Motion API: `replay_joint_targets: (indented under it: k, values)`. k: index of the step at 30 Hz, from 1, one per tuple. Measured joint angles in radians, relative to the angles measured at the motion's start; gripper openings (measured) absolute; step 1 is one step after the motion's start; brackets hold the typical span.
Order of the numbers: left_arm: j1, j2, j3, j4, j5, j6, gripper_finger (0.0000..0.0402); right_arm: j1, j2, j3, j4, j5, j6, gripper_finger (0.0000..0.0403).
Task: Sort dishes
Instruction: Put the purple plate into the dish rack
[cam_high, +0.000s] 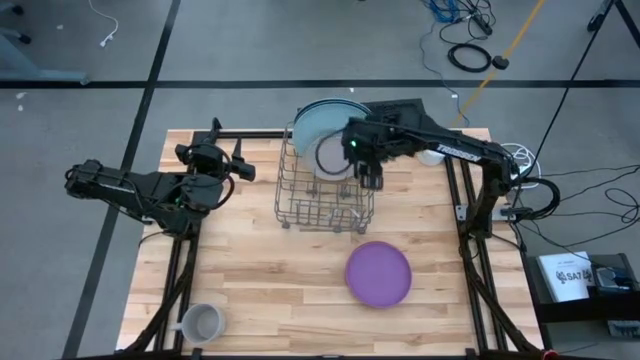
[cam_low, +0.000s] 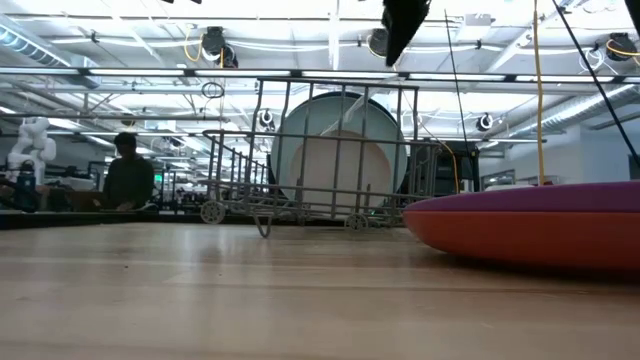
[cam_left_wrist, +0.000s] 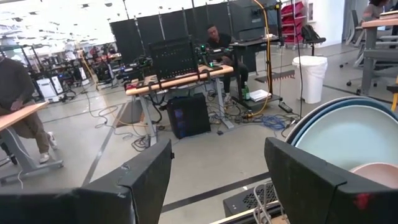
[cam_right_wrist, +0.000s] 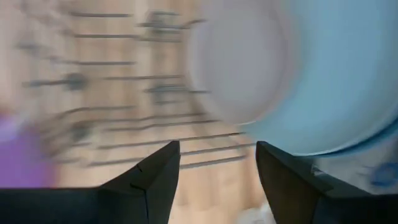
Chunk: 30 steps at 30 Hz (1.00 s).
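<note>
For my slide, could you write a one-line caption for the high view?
Right gripper open above the wire rack holding plates; purple plate on the table; left arm waits aside.

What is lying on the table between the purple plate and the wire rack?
Nothing: in the high view, only bare wooden table separates the purple plate from the wire rack.

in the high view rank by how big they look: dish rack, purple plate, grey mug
1. dish rack
2. purple plate
3. grey mug
The overhead camera makes this comparison fair.
</note>
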Motion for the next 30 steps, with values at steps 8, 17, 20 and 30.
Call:
replay_joint_targets:
  k: [8,17,20,30]
  values:
    - [0.0,0.0,0.0,-0.007,0.045,-0.001,0.0258,0.16,-0.029,-0.038,-0.059,-0.141,0.218,0.0206]
    - [0.0,0.0,0.0,-0.005,0.125,-0.026,0.0258,0.449,-0.15,-0.408,0.213,-0.1,0.6,0.0206]
    - [0.0,0.0,0.0,-0.002,0.125,-0.026,0.0258,0.536,-0.174,-0.554,0.405,-0.1,0.731,0.0206]
    - [0.0,0.0,0.0,0.068,0.126,-0.026,0.0258,0.704,-0.096,-0.832,0.836,-0.113,0.923,0.0206]
